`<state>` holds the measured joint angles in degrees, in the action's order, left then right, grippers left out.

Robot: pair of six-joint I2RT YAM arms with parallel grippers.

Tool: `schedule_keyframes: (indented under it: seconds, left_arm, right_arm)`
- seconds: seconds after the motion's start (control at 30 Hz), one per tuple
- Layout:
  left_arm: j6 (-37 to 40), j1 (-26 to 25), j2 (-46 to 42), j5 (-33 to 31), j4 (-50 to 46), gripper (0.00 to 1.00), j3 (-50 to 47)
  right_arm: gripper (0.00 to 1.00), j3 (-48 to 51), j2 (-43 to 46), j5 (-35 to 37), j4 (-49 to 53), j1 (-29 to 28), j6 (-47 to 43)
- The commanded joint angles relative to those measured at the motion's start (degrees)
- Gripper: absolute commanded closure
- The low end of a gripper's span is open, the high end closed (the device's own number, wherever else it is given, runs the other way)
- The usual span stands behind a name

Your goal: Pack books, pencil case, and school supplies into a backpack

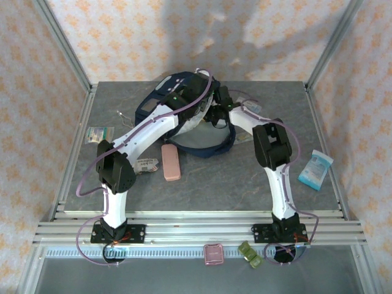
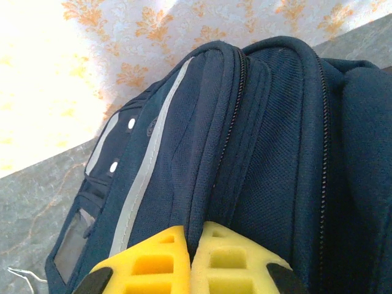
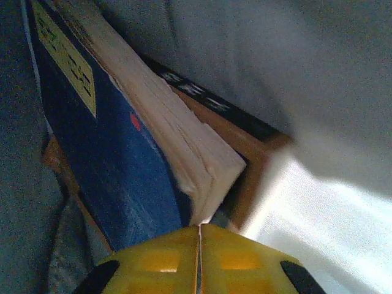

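With left pincer (image 2: 190, 260) pinching the navy blue fabric backpack (image 2: 275, 153) and right pincer (image 3: 199, 257) pressed together inside by dark blue book (image 3: 104, 165) and brown-covered book (image 3: 251, 147), looks half done. Leaves pink oblong pencil case (image 1: 171, 162) and white printed packet (image 1: 146, 164) on grey tabletop (image 1: 220, 180).

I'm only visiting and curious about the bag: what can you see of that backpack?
The backpack is navy woven fabric with light grey stripes, zips and navy straps trailing toward the arms. It lies at the far middle of the grey table. The left gripper is shut on a fold beside a zip. The right gripper, shut, is inside it, where a blue book leans on a brown book.
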<state>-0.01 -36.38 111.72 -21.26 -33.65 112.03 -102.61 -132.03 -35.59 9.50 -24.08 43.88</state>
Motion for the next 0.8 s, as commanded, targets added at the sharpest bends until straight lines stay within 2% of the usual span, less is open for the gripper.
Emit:
schedule_keyframes:
  seconds: [0.0,0.1,0.23,0.33,0.5,0.77]
  left_arm:
    - [-5.19,-0.97,-0.34,0.98,5.13,1.00,5.19]
    - [-8.06,-1.06,0.84,2.09,5.15,1.00,6.75]
    - [-11.74,-1.06,2.29,2.54,6.13,1.00,8.15]
    - [-14.67,-1.06,4.70,0.47,5.17,1.00,11.28]
    - [-19.35,-1.04,7.22,-2.38,6.03,1.00,13.92]
    - [-29.69,-1.16,10.84,-1.87,8.79,1.00,14.62]
  right_arm:
    - [0.90,-3.55,-3.09,-3.21,-1.68,-0.62,0.81]
    - [0.89,1.75,0.75,-1.70,-3.04,-0.62,-1.16]
    - [0.76,12.40,10.71,0.64,-2.73,0.05,-4.90]
    - [0.71,21.47,19.70,3.30,-2.92,0.43,-6.85]
    - [0.72,32.94,32.54,9.16,-1.31,0.52,-8.80]
    - [0.78,48.45,48.12,14.72,-0.48,0.52,-8.81]
